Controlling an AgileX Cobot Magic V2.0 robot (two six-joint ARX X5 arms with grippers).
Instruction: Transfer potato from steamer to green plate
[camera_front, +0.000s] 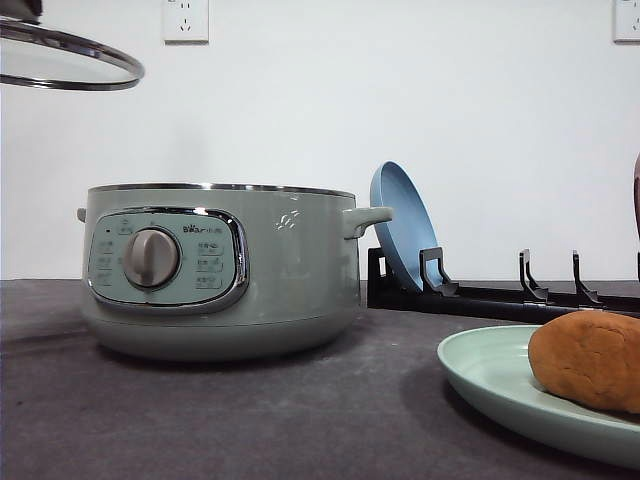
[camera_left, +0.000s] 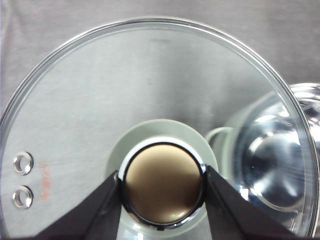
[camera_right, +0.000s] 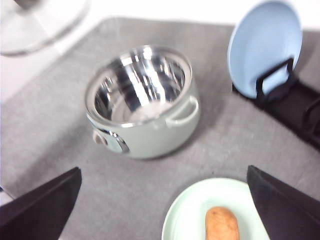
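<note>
On the green plate (camera_right: 185, 215), one potato (camera_right: 222, 225); right jaws apart, left jaws clamped on the one lid (camera_left: 150, 100).

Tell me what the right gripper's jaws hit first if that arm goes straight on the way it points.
Most likely the pale mint green plate with the brown-orange potato on it, which sits between the open jaws of the right gripper. Depth is unclear.
</note>
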